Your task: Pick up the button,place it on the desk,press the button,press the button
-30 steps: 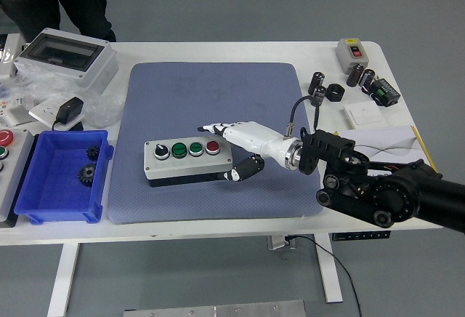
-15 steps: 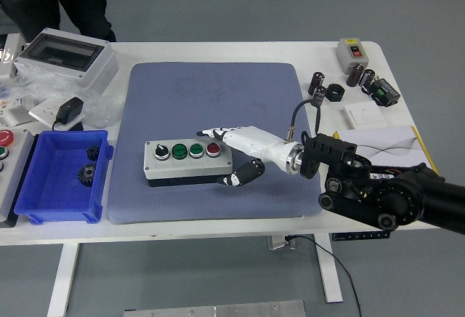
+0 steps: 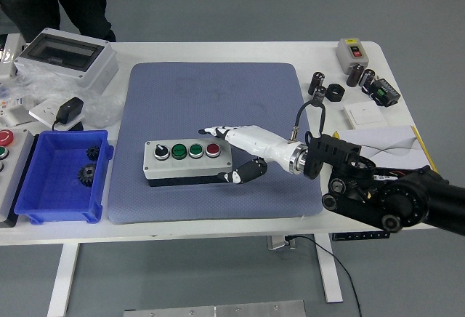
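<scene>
Head view: right hand point(image 3: 234, 153) beside button box point(image 3: 187, 160); blue bin point(image 3: 62, 175) left.

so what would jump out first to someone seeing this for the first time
Probably the robot's white right hand, reaching in from the right with fingers stretched over the grey button box and its thumb by the box's right end. The box sits at the front of the blue-grey mat, showing a black knob, two green buttons and a red button. Next, the bright blue bin at the left.
</scene>
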You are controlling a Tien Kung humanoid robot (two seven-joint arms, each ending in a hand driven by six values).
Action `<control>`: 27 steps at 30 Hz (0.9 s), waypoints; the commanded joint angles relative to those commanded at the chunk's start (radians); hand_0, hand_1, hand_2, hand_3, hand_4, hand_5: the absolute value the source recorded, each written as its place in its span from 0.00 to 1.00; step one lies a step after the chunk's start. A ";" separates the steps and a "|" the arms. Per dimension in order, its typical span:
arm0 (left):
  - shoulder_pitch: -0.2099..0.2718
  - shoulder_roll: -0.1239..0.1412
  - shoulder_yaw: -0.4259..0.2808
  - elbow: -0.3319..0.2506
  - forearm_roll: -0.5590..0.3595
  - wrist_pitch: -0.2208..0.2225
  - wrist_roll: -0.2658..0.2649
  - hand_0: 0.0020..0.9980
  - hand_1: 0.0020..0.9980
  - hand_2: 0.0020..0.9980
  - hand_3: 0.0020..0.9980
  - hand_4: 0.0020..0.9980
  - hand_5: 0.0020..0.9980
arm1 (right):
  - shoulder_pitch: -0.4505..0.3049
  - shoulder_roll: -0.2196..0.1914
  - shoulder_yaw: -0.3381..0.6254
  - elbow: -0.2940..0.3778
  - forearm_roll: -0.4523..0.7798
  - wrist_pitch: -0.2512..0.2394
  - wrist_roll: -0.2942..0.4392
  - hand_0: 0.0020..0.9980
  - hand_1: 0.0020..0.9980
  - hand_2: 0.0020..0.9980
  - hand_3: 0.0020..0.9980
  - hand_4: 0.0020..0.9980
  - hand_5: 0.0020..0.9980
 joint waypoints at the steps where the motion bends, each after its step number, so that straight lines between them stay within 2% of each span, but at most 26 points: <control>1: -0.001 -0.001 -0.001 0.000 0.001 0.000 -0.001 0.66 0.61 0.53 0.59 0.54 0.14 | -0.009 -0.014 0.020 0.013 -0.005 0.002 -0.003 0.88 0.88 1.00 1.00 0.71 0.15; 4: -0.001 -0.003 -0.002 0.002 0.001 0.000 -0.005 0.66 0.61 0.53 0.59 0.54 0.14 | -0.045 -0.071 0.088 0.070 -0.026 0.019 -0.022 0.87 0.88 1.00 1.00 0.71 0.15; 7: 0.006 -0.003 0.004 0.000 -0.010 0.004 0.001 0.66 0.61 0.53 0.59 0.54 0.14 | -0.080 -0.140 0.164 0.143 -0.025 0.070 -0.083 0.87 0.88 1.00 1.00 0.71 0.15; 9: 0.012 -0.002 0.011 -0.004 -0.021 0.007 0.011 0.66 0.61 0.53 0.59 0.54 0.14 | -0.084 -0.188 0.213 0.191 -0.006 0.126 -0.142 0.86 0.88 1.00 1.00 0.71 0.15; 13: 0.017 -0.002 0.016 -0.009 -0.029 0.009 0.021 0.66 0.61 0.53 0.59 0.54 0.14 | -0.062 -0.261 0.294 0.270 0.069 0.271 -0.266 0.86 0.88 1.00 1.00 0.71 0.15; 15: 0.016 -0.002 0.014 -0.008 -0.026 0.009 0.019 0.66 0.61 0.53 0.59 0.54 0.14 | -0.043 -0.275 0.331 0.311 0.120 0.353 -0.327 0.86 0.88 1.00 1.00 0.70 0.12; 19: 0.011 -0.003 0.009 -0.007 -0.020 0.006 0.016 0.66 0.61 0.53 0.59 0.54 0.14 | -0.005 -0.256 0.352 0.329 0.204 0.477 -0.410 0.86 0.88 1.00 1.00 0.70 0.12; 20: 0.010 -0.003 0.009 -0.007 -0.020 0.006 0.016 0.66 0.61 0.53 0.59 0.54 0.14 | 0.008 -0.246 0.349 0.329 0.225 0.508 -0.428 0.39 0.56 0.68 1.00 0.47 0.13; 25: 0.011 -0.001 0.015 -0.012 -0.031 0.008 0.025 0.66 0.61 0.53 0.59 0.54 0.14 | 0.059 -0.192 0.313 0.316 0.275 0.617 -0.457 0.39 0.56 0.68 1.00 0.47 0.13; 26: 0.011 0.000 0.017 -0.013 -0.034 0.009 0.028 0.66 0.61 0.53 0.59 0.54 0.14 | 0.066 -0.181 0.308 0.311 0.278 0.627 -0.458 0.08 0.22 0.29 0.96 0.30 0.10; 27: 0.012 0.000 0.019 -0.015 -0.037 0.009 0.032 0.66 0.61 0.53 0.59 0.54 0.14 | 0.073 -0.168 0.302 0.305 0.279 0.633 -0.459 0.08 0.22 0.29 0.96 0.30 0.10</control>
